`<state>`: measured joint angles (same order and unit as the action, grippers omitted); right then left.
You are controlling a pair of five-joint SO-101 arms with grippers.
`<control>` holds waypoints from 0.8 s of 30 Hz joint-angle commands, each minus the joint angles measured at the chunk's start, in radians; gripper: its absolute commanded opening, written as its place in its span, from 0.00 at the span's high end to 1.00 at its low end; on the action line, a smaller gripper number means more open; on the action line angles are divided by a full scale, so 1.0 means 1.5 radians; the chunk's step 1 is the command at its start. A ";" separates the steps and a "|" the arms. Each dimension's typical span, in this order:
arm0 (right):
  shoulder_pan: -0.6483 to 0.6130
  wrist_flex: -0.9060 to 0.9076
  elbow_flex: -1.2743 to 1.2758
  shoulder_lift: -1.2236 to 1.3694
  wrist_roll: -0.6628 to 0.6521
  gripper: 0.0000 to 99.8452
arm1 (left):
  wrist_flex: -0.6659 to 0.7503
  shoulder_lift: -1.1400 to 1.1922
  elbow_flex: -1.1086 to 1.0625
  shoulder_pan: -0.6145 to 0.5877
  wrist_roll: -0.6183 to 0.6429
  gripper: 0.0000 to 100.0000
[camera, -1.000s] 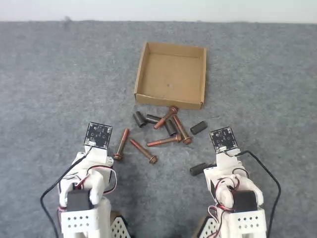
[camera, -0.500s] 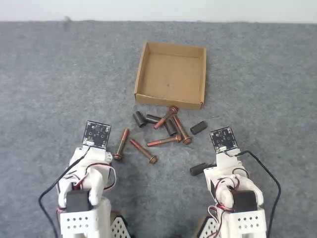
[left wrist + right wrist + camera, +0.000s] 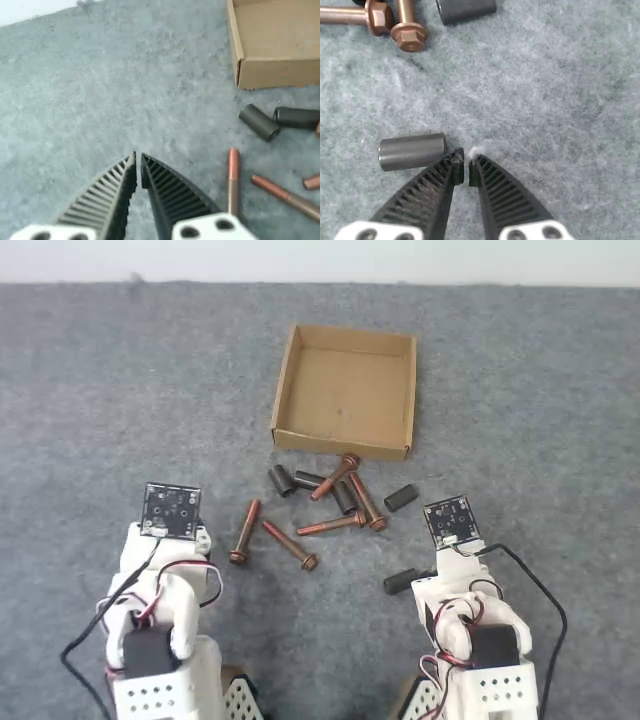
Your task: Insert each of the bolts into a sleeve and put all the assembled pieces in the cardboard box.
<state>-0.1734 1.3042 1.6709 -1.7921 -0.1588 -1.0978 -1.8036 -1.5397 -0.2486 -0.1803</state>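
The left gripper (image 3: 138,162) sits over the grey surface (image 3: 100,390) toward its near left corner, toothed fingers drawn together with nothing between them; the nearest bolt (image 3: 233,175) lies apart from it on its right, shaft pointing roughly toward the cardboard box (image 3: 340,443); the box rests open toward the middle of the far edge; the right gripper (image 3: 466,162) is near the surface's near edge, right of centre, its fingers likewise closed on nothing; a lone dark sleeve (image 3: 411,151) lies on its side just beside the fingertips, on their left; the other bolts (image 3: 332,525) and four more sleeves (image 3: 281,481) lie scattered mid-surface just in front of the box, well apart from both grippers.
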 commanded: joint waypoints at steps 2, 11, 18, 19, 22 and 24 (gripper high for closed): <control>-0.004 0.003 0.008 -0.014 -0.006 0.99 | -0.035 -0.005 0.084 -0.001 0.040 0.99; -0.004 0.003 0.008 -0.014 -0.006 0.99 | -0.034 0.037 0.117 0.006 0.053 0.99; -0.004 0.003 0.008 -0.014 -0.006 0.99 | -0.033 0.279 0.266 0.013 0.082 0.99; -0.004 0.003 0.008 -0.014 -0.006 0.99 | -0.025 0.311 0.282 0.013 0.088 0.99; -0.004 0.003 0.008 -0.014 -0.006 0.99 | 0.002 0.388 0.314 0.014 0.099 0.99; -0.004 0.003 0.008 -0.014 -0.006 0.99 | 0.024 0.435 0.323 0.014 0.102 0.99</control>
<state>-0.1734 1.3042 1.6709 -1.7921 -0.1588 -1.1178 -1.2513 -1.1254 -0.2348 -0.0468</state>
